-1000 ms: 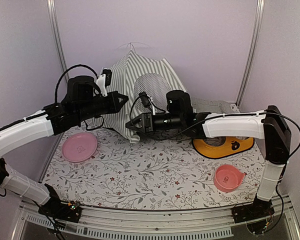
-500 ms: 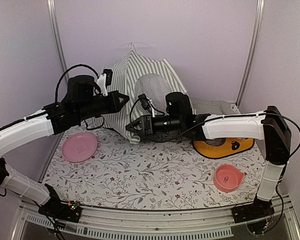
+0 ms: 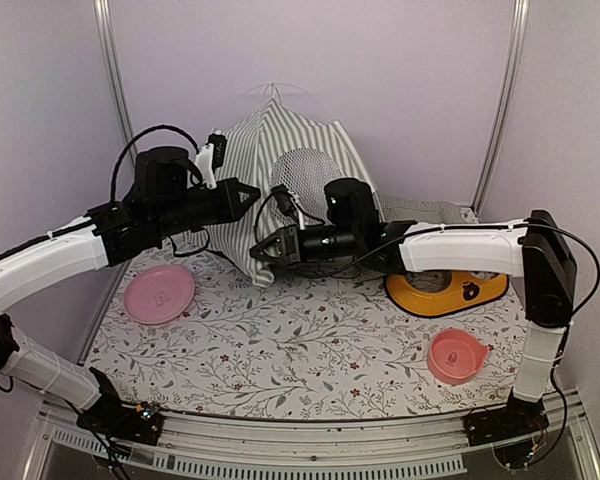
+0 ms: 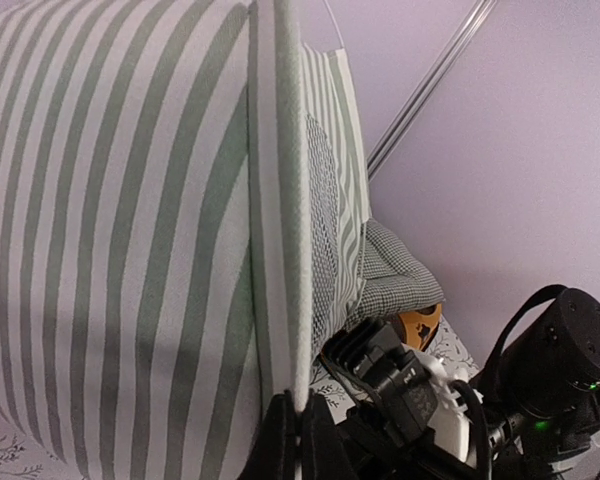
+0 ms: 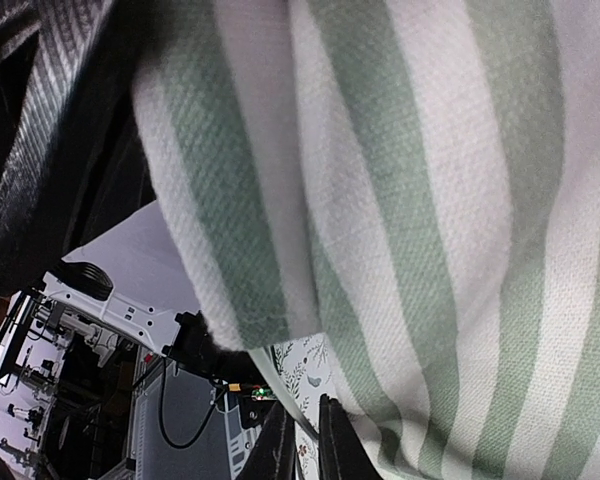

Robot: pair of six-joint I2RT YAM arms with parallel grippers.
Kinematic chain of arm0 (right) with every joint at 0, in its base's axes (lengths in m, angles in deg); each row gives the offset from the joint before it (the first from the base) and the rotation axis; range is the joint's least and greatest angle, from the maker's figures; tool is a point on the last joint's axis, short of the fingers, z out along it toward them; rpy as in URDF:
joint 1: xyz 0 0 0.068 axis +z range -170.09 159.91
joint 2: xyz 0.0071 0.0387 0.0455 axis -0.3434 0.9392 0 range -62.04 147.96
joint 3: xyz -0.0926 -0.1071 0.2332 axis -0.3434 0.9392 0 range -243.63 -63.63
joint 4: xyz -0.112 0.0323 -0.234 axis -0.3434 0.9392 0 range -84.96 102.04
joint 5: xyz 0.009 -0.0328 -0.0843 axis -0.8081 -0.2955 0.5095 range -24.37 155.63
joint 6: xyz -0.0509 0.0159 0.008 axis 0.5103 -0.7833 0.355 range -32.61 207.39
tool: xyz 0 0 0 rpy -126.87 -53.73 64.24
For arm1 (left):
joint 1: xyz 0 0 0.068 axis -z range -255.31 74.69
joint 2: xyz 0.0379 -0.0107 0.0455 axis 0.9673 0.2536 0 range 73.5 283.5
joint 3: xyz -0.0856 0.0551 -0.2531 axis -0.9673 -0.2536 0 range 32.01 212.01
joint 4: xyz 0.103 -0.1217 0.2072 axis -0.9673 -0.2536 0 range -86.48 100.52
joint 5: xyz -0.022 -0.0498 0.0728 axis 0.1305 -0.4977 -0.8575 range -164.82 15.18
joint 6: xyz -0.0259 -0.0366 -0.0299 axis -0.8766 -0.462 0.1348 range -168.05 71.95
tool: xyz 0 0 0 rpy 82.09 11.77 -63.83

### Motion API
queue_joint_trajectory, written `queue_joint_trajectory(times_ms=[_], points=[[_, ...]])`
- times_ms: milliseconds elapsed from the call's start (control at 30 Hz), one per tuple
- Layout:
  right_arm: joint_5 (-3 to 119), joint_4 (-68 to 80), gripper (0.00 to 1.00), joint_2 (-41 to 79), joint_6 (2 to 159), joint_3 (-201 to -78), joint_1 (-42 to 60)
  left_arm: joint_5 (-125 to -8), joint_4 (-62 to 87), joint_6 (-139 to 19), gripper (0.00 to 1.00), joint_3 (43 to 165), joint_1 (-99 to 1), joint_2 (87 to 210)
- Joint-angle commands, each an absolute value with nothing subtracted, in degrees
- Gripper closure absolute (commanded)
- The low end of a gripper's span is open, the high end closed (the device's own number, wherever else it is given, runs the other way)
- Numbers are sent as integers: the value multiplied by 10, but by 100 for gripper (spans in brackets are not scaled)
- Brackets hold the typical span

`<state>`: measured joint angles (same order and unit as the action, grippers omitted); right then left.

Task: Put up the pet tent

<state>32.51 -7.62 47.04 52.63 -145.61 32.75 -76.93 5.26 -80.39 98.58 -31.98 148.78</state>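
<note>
Left gripper [image 3: 248,193] is clamped on the pet tent [image 3: 280,140]. Its wrist view shows the vertical corner seam running straight into the closed tips. Right gripper [image 3: 262,250] sits at the tent's lower front corner, centre of the overhead frame. In its wrist view the tips look close together with the striped hem draped over them, but I can't tell if they're fully closed or have any cloth.

Tent is upper middle of the overhead frame, at the back of the floral mat [image 3: 300,340] near the rear wall. It's standing, with the mesh panel [image 3: 305,170] facing front.

Risks as I see them:
- The left pinch is on thin fabric only. Any sideways pull and the seam likely slips out, and that side sags.
- If the right one has grabbed only the hem edge or nothing, a pull there does nothing or just stretches cloth instead of spreading the base.
- Two grips pulling against each other could tip the whole thing forward, since it looks light.
- Right forearm lies low across the tent front, over the yellow dish [image 3: 445,292] and near the gingham cushion [image 3: 430,212]. A sweep could drag either.
</note>
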Motion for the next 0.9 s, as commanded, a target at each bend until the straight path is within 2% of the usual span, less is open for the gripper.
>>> queue_joint_trajectory(times_ms=[0,133,300,533,733,867], points=[[321,-71,89,488,533,-1491,333,-752,52,-807,100,1000,-317,1491],[325,-59,90,496,536,-1506,333,-746,49,-804,100,1000,-320,1490],[333,-49,100,500,537,-1520,333,-742,46,-799,100,996,-327,1487],[342,-52,100,500,526,-1528,333,-723,48,-791,100,988,-343,1480],[341,-86,100,503,496,-1528,328,-730,56,-762,62,957,-346,1444],[349,-102,100,504,482,-1535,326,-739,103,-743,47,885,-346,1376]])
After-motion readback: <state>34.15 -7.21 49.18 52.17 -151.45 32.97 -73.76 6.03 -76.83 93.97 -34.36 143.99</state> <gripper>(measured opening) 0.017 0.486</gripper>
